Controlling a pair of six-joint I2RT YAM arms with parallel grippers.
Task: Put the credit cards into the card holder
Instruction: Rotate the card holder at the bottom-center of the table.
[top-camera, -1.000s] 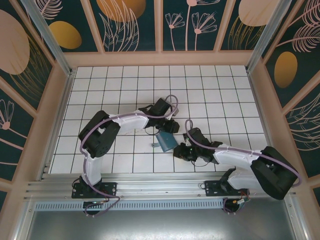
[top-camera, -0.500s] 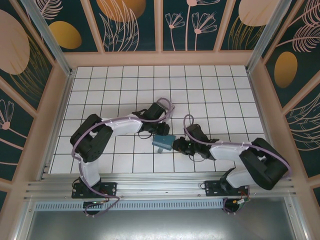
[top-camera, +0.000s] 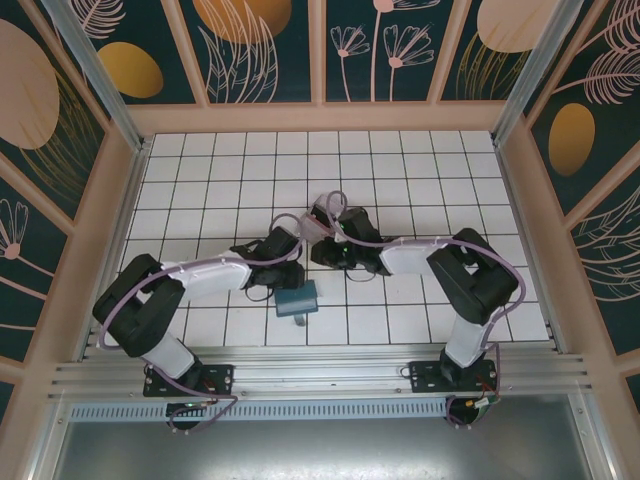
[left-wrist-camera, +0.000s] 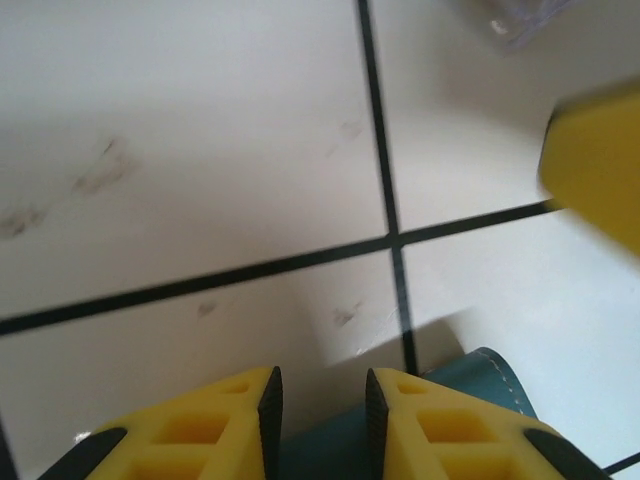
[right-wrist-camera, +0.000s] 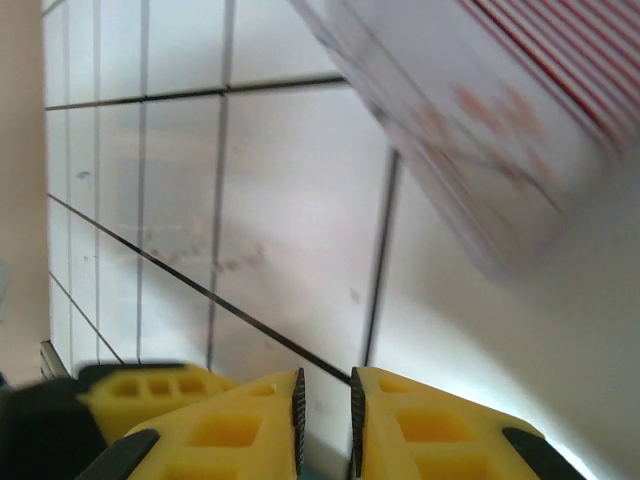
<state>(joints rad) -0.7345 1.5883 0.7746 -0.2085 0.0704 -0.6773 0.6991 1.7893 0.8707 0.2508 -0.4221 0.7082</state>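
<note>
The card holder (top-camera: 297, 298), a flat teal wallet, lies on the white tiled floor near the front. My left gripper (top-camera: 288, 272) hovers just beyond it. In the left wrist view its jaws (left-wrist-camera: 320, 385) stand apart, and the wallet's stitched corner (left-wrist-camera: 485, 375) lies flat beneath and between the fingers, not pinched. My right gripper (top-camera: 322, 250) has reached across beside the left one. Its jaws (right-wrist-camera: 325, 385) leave a narrow gap with bare floor showing through. One right finger (left-wrist-camera: 600, 160) shows in the left wrist view. The credit cards are hidden.
A clear plastic box (right-wrist-camera: 470, 120) with pinkish, red-striped contents lies just ahead of the right gripper; its corner (left-wrist-camera: 525, 15) shows at the top of the left wrist view. Wooden walls (top-camera: 110, 200) enclose the floor. A metal rail (top-camera: 320, 375) runs along the near edge.
Both arms have swung left. The right gripper moved from right of the wallet to beyond it. The wallet has shifted left and toward the front.
</note>
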